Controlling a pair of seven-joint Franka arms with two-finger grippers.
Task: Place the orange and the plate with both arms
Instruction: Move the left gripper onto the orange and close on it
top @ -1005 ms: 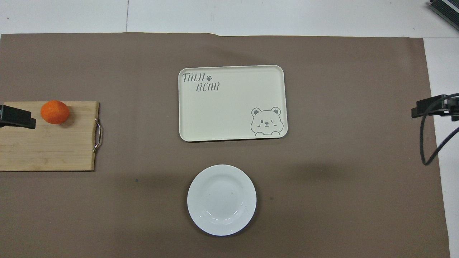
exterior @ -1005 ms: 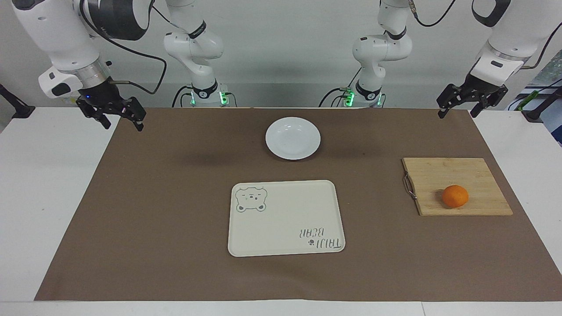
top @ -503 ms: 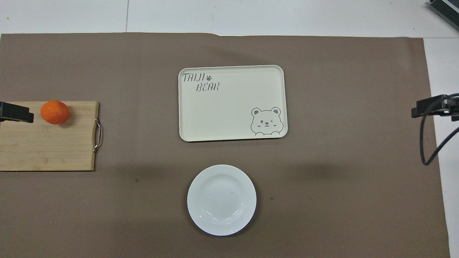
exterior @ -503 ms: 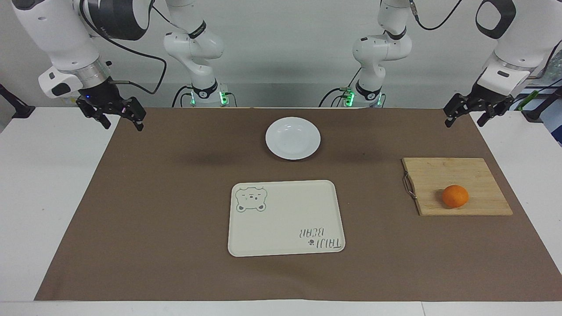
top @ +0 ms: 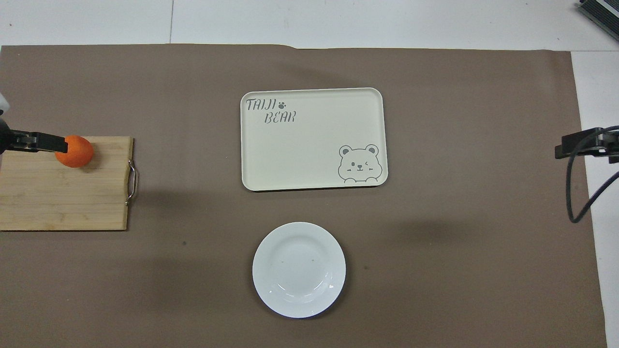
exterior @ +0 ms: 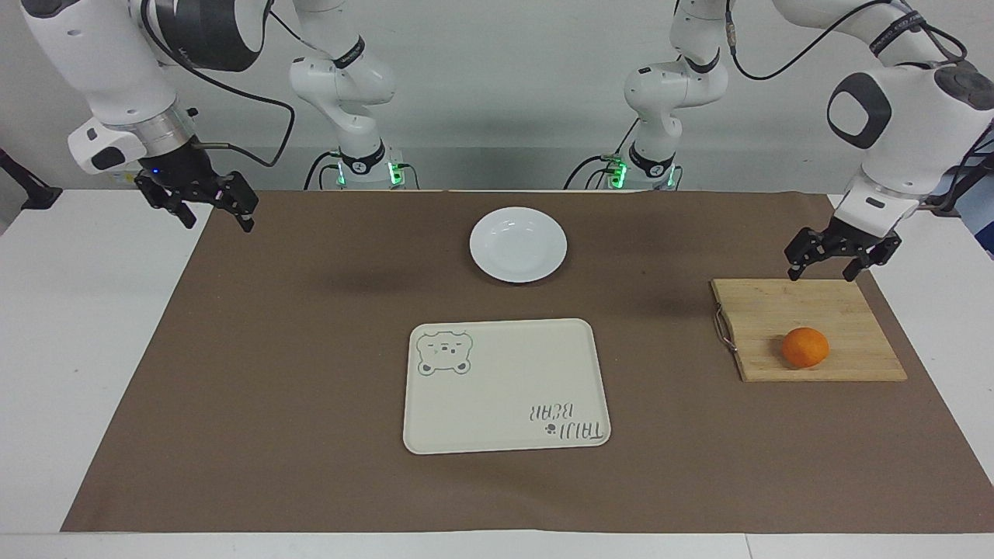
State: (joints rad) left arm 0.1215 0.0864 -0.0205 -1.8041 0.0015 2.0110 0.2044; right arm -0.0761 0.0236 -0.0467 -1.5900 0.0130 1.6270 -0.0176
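A plain pale grey wall (exterior: 505, 93) runs along the robots' end of the room, evenly lit and without windows. The white surface (exterior: 85, 349) is smooth and matte, with a thin seam (top: 171, 21) crossing it at the end farthest from the robots. A large sheet of brown paper (exterior: 295, 373) covers most of it, leaving white margins at both ends. Soft blurred shadows (top: 425, 234) lie on the paper. A dark slatted object (top: 599, 12) pokes in at one corner of the overhead view.

Bright orange (exterior: 804, 347), white plate (exterior: 518, 244)
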